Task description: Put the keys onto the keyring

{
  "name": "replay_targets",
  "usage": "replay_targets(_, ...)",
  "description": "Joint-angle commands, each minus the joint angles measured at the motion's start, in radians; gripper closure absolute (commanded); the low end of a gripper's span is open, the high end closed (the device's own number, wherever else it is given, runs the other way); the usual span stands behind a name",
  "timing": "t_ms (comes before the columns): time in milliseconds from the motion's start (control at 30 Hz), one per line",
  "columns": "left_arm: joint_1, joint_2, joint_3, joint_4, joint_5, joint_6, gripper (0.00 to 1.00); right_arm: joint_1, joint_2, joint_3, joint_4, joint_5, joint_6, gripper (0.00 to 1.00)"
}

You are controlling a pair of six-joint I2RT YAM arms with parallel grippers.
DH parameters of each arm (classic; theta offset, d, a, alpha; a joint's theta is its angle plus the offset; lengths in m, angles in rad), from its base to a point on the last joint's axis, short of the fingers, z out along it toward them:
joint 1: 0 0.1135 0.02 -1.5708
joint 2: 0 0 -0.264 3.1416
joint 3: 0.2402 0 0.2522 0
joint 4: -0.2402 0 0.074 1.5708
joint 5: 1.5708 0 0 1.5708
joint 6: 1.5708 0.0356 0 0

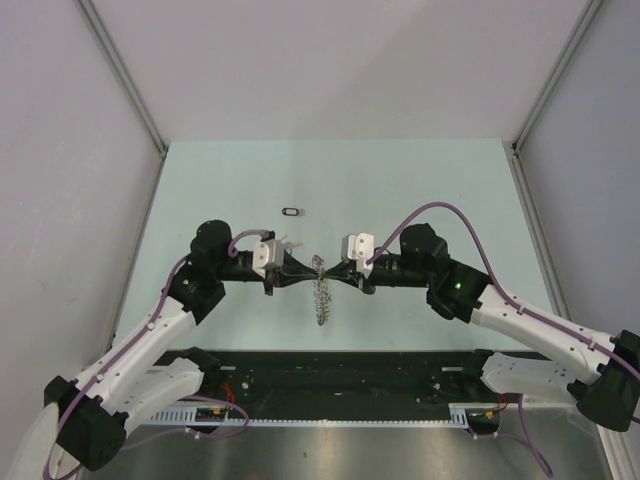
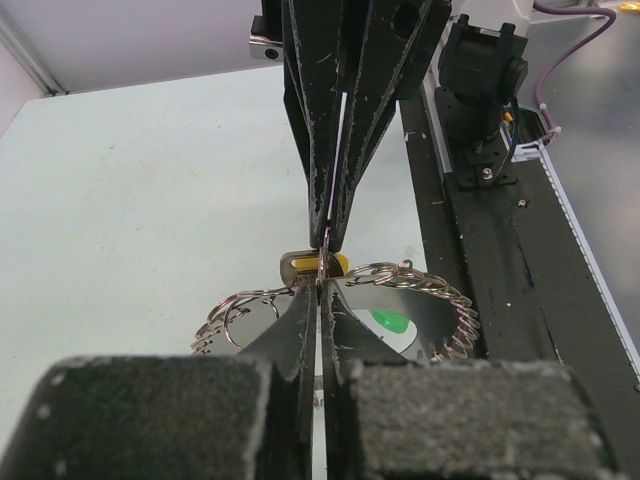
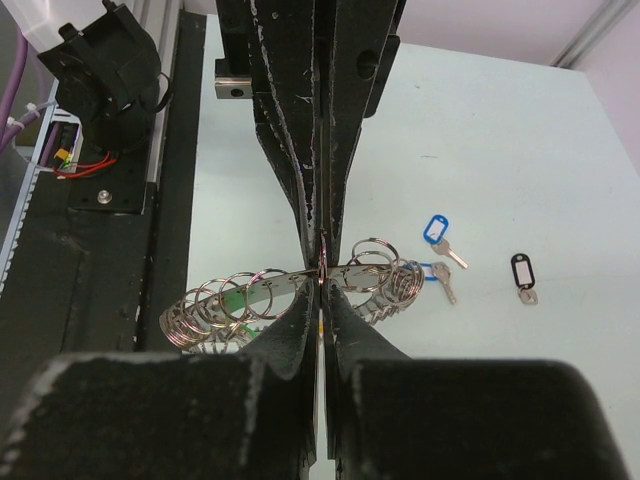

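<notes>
**Handling the keyring (image 1: 321, 292): stiff, light, thin**

Yr left gripper (image 2: 320, 300) and right gripper (image 3: 322, 295) meet tip to tip mid-table, both clamped on its wire; the rest keeps its hoop shape. Prob. slippery, so you'd pinch one coil firmly. The black-tagged key (image 1: 292, 211) lies apart on the smooth pale table (image 1: 430, 190), white walls (image 1: 60, 150) close round.

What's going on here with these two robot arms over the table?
The left gripper and right gripper meet tip to tip, both shut on the large silver-grey beaded metal keyring, which hangs beneath them. A yellow tag and a green tag show at the ring. A blue-tagged key and a black-tagged key lie loose on the pale table, not yet threaded on.
</notes>
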Motion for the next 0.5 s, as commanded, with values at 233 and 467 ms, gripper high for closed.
replay_targets(233,-0.049,0.009,0.113,-0.095,-0.166,-0.097,1.0,0.045,-0.018,0.046,-0.01,0.078,-0.056,1.0)
replay_targets(467,-0.076,0.001,0.094,-0.183,-0.197,-0.092,1.0,0.054,-0.026,0.046,-0.005,0.095,-0.057,1.0)
